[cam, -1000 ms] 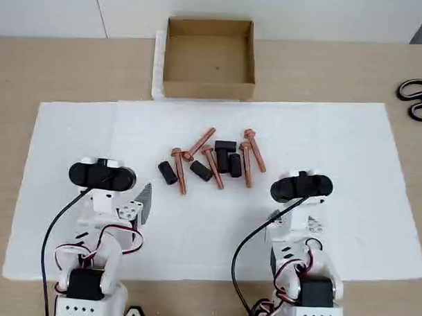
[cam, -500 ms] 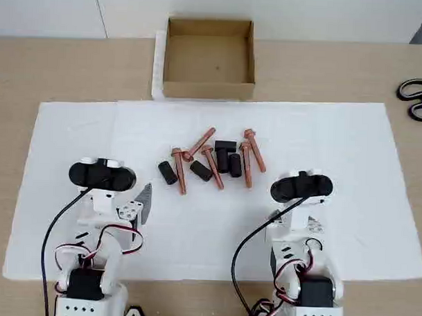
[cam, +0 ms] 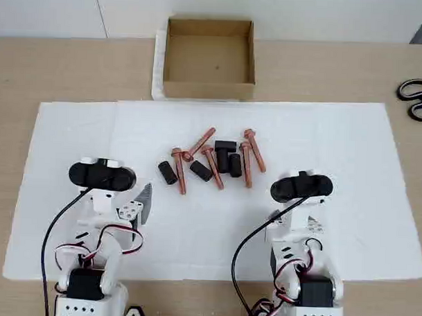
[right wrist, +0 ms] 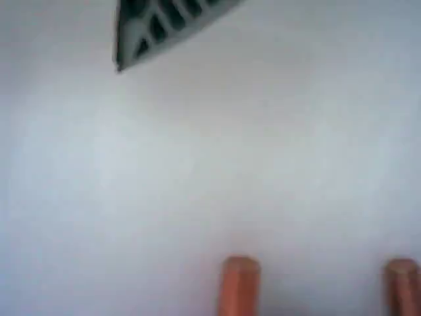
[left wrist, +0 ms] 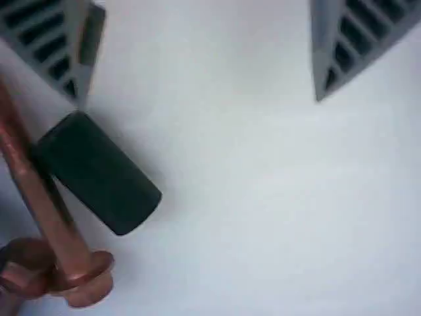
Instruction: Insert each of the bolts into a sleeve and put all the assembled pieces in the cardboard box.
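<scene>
High view: left gripper [left wrist: 197, 99] hangs on the near side of the cardboard box [cam: 208, 90] and off to its left, over the white sheet [cam: 336, 135]; jaws spread wide, nothing held. Left wrist view: leftmost sleeve [left wrist: 99, 174] lies flat just beside one fingertip [left wrist: 72, 79], leftmost bolt [left wrist: 46, 217] touching along its side. Directly on the near side of the box, the copper bolts [cam: 213, 167] and black sleeves [cam: 236, 164] lie loose in one cluster on the sheet, several touching; none in the box. Right gripper [cam: 292, 213] sits on the near side of the box, off to its right, nearer than the cluster; cannot tell its grip state. Right wrist view: two bolt ends [right wrist: 238, 286] against the sheet. Scissors [cam: 417, 98] lie well to the right of the box, on bare table
</scene>
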`<state>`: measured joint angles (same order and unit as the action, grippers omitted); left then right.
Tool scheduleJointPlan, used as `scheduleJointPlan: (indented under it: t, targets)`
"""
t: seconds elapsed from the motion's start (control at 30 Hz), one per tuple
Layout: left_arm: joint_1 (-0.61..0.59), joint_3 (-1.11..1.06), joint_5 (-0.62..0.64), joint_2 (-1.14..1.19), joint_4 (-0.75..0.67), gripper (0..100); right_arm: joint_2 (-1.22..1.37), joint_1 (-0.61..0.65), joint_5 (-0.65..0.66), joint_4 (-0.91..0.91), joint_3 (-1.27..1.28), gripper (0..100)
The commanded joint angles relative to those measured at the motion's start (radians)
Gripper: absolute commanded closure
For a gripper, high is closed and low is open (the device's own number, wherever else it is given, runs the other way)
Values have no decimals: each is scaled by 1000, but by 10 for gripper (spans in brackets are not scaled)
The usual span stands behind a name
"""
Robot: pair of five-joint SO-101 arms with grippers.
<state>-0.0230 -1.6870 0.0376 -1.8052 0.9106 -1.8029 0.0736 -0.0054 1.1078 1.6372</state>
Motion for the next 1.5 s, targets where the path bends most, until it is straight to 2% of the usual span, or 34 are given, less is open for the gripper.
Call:
scheduleJointPlan:
  t: [0.0,0.87,0.93,1.1,1.17,1.3,1.47]
  targets:
    - [-5,5,0,-12,-20,788,-7,-4,-2,-21,-6,839]
    - [3,5,0,-12,-25,788,-7,-4,5,-79,5,839]
    - [2,5,2,-12,-17,788,-7,-56,6,-133,-9,839]
    - [-3,59,2,-11,75,788,-7,-323,6,-236,-112,838]
    - [-5,93,2,-9,121,788,-7,-394,5,-249,-164,838]
    - [-20,168,-2,-8,163,788,-1,-421,6,-219,-304,838]
    - [-120,312,-8,-6,204,788,7,-404,8,-157,-486,838]
